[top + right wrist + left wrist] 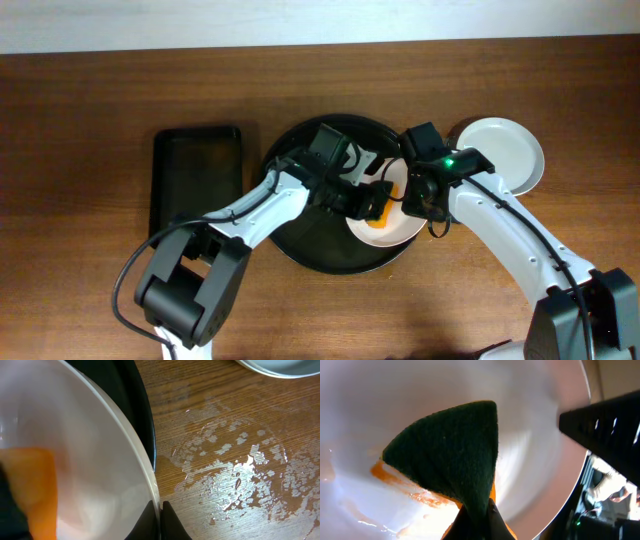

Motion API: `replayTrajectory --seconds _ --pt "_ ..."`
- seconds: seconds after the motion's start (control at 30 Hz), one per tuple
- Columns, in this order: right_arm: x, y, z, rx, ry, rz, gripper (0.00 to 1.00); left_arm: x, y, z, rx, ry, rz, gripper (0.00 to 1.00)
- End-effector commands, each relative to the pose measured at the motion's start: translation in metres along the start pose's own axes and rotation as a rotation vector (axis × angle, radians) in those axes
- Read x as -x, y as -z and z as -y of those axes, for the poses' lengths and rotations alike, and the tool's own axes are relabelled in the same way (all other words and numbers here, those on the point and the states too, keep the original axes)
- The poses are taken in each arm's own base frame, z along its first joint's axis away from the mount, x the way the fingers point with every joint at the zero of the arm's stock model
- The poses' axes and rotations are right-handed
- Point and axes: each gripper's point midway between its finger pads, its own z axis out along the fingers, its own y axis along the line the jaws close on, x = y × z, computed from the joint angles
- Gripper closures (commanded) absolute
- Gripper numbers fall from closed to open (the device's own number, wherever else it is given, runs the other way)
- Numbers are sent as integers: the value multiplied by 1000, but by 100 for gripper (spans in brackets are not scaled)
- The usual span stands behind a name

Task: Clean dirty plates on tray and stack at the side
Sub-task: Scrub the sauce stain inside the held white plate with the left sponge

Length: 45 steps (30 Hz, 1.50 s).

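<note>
Overhead shows my left gripper [368, 203], fingers clamped on a green-faced sponge [450, 455], pressing it onto a smeared white plate [400, 232] in the round tray [300, 245] at mid-desk. My right gripper [160, 510] pinches that plate's right rim. A second plate [505, 152] sits off-tray toward the back-right corner.

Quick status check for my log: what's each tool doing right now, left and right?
Left tool: closed, holding the sponge.
Right tool: closed on the rim of the white plate.
</note>
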Motion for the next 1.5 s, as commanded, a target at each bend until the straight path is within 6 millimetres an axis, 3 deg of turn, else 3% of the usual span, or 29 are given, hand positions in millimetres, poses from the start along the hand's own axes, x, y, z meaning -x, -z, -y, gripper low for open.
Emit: replayTrajectory --seconds 0.0,0.1,0.37,0.67,0.9,1.03,1.23,1.47 --pt "-6 -5 -2 10 -11 -27 96 -4 -7 12 -22 -145 -19 100" --pt "-10 -4 -15 86 17 -59 96 -14 -16 5 44 -169 -41 100" --pt "-19 -3 -25 158 36 -113 96 -21 -25 -23 180 -242 -42 100" --pt "-16 -10 -4 211 -12 -186 96 -35 -29 -37 208 -229 -65 100" --pt "-29 -37 -2 214 -14 -178 96 -35 -37 -51 250 -237 -50 100" --pt "-34 -42 -1 209 -13 -186 96 -41 -46 -60 252 -226 -68 100" --pt "-37 -47 1 202 -13 -183 96 -28 -45 -68 305 -253 -19 100" --pt "-36 -48 3 193 -11 -176 96 -30 -39 -85 406 -261 -36 100"
